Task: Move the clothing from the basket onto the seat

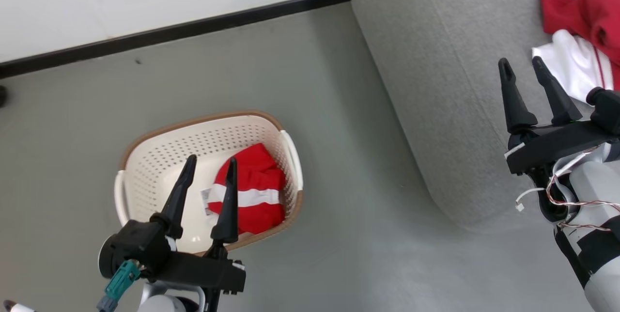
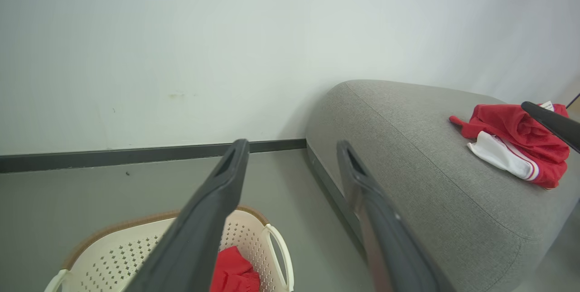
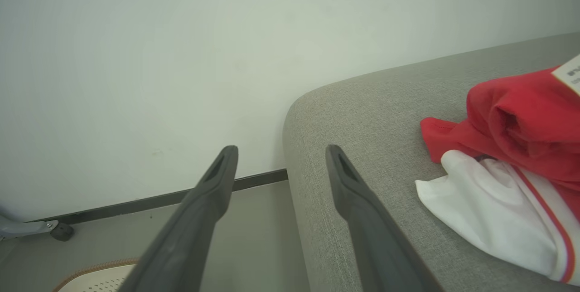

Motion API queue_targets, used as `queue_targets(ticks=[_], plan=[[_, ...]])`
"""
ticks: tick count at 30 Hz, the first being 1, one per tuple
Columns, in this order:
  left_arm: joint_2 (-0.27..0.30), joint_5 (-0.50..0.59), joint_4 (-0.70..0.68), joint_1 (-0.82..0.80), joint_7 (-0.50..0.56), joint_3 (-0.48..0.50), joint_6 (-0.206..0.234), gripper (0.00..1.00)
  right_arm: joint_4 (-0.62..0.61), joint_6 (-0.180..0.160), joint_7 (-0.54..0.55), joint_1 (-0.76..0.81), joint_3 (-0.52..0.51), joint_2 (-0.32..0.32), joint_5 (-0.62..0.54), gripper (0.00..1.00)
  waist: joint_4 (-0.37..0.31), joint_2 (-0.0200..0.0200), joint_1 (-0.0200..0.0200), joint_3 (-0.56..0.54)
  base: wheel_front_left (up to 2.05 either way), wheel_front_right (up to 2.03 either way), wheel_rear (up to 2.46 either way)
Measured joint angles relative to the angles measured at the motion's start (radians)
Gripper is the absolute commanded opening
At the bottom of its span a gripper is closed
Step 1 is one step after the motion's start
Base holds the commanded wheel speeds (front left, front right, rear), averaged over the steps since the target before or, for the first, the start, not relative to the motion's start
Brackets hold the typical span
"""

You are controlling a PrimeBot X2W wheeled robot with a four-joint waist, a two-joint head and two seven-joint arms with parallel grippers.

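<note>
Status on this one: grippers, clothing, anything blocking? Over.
Both open, empty: left gripper by basket, right gripper by seat edge. In basket, one garment; on seat, second garment. Nothing seen blocking.

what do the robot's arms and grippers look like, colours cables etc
Both the left gripper and right gripper have two long, tapering black fingers on a blocky black base. A teal connector sits by the left wrist. The right forearm is pale grey with a black band and loose red-and-white wires.
</note>
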Motion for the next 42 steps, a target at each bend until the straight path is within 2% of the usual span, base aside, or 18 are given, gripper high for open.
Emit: queue_targets(ticks=[11, 21, 27, 35, 42], plan=[[-0.023, -0.01, 0.099, 0.04, -0.027, 0.072, 0.009, 1.0, -0.035, 0.0, 0.0, 0.036, 0.042, -0.025, -0.016, 1.0, 0.149, 0.0, 0.0, -0.094, 0.0, 0.0, 0.0], [-0.066, -0.01, 0.19, 0.04, -0.035, 0.053, 0.009, 1.0, -0.064, -0.002, 0.0, 0.286, -0.012, -0.017, -0.026, 1.0, 0.289, 0.0, 0.0001, -0.192, 0.0, 0.0, 0.0], [-0.063, -0.009, 0.213, 0.056, -0.043, 0.047, 0.007, 1.0, -0.108, -0.028, 0.0, 0.376, -0.017, 0.019, -0.058, 1.0, 0.367, 0.0, 0.0001, -0.253, 0.0, 0.0, 0.0], [-0.042, -0.009, 0.228, 0.099, -0.044, 0.052, -0.003, 1.0, -0.168, -0.064, 0.0, 0.417, -0.02, 0.028, -0.119, 1.0, 0.423, 0.0, 0.0, -0.329, 0.0, 0.0, 0.0], [-0.04, -0.009, 0.232, 0.1, -0.047, 0.065, -0.012, 1.0, -0.191, -0.073, 0.0, 0.448, -0.022, 0.049, -0.156, 1.0, 0.435, 0.0, 0.0, -0.352, 0.0, 0.0, 0.0]])
